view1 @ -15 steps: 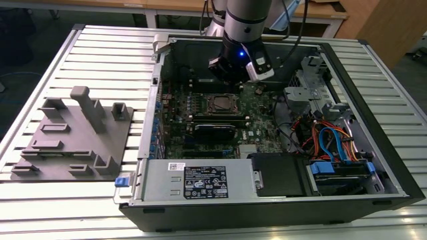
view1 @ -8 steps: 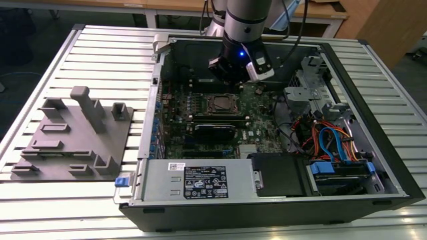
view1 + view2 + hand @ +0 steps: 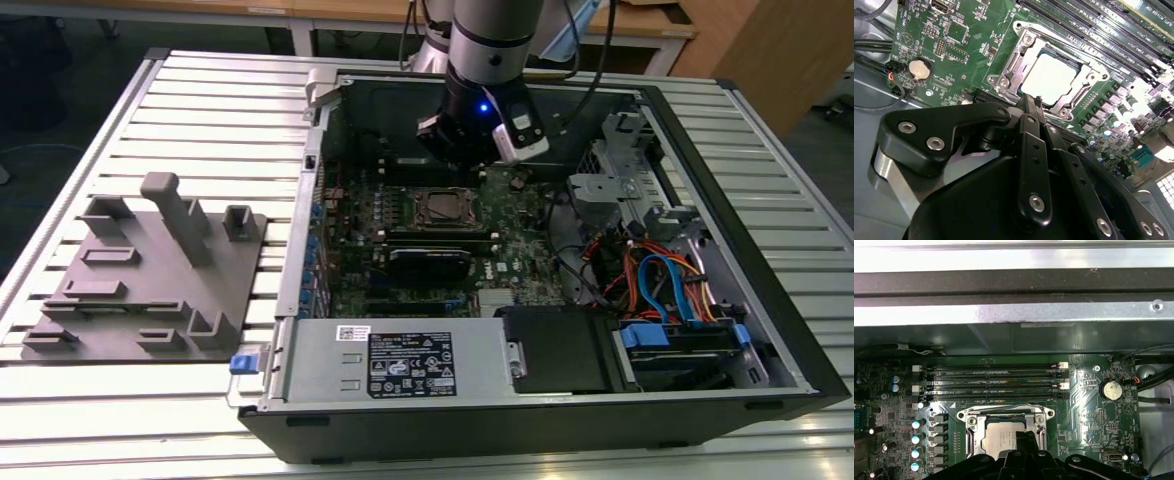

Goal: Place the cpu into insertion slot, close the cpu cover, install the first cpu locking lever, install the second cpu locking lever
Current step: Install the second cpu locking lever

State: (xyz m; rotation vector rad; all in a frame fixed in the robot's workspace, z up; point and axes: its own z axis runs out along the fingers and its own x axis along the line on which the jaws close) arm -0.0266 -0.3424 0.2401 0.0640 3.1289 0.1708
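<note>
Jaws clenched together, holding nothing, the gripper (image 3: 1030, 107) hovered just above the edge of the insertion slot (image 3: 1050, 76). The cpu (image 3: 1048, 77) sat in the slot right beyond the jaws, cpu cover (image 3: 1015, 62) closed flat around it. Green motherboard (image 3: 1089, 405) lay below inside the computer case (image 3: 747, 250).

1. We see a silver-grey cylindrical arm (image 3: 491, 30) ending in a black wrist block with a blue light.
2. Our gripper (image 3: 1030, 102) is matte black, built of linked bars fastened with silver screws.
</note>
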